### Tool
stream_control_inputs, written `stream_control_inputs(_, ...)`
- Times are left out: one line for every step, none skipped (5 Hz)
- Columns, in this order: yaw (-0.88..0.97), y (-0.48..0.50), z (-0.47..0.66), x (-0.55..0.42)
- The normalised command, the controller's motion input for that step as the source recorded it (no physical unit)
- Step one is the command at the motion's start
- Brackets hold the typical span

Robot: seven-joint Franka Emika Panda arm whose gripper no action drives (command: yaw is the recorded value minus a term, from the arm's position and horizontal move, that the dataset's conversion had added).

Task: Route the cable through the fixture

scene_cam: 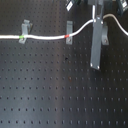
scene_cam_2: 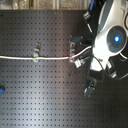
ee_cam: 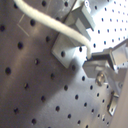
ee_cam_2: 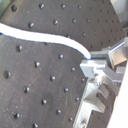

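The white cable (scene_cam: 45, 38) runs in from the first exterior view's left, past one grey clip (scene_cam: 24, 30) at its green band (scene_cam: 21, 37) and a second clip (scene_cam: 70, 30) at its red band (scene_cam: 68, 36). From there it rises to my gripper (scene_cam: 96, 21), which is shut on it, and carries on to the right (scene_cam: 119, 22). Just beside the gripper stands a third fixture (scene_cam: 105, 37). In the first wrist view this fixture lies below the fingers and the cable (ee_cam: 55, 22) runs into the gripper (ee_cam: 92, 54). Whether it sits in the slot, I cannot tell. The second wrist view shows the cable (ee_cam_2: 45, 36) running into the fingers (ee_cam_2: 100, 62).
Everything sits on a black perforated board (scene_cam: 45, 85). The robot's white body (scene_cam_2: 112, 35) covers the board's right part in the second exterior view and hides the fingertips there. A small blue object (scene_cam_2: 1, 90) lies at that board's left edge. Dark mounts (scene_cam: 70, 5) stand at the back.
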Motion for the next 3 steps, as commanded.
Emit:
stream_control_inputs(0.12, 0.113, -0.37, 0.071)
stream_control_inputs(0.2, 0.133, -0.53, 0.093)
stream_control_inputs(0.46, 0.198, 0.0, 0.244)
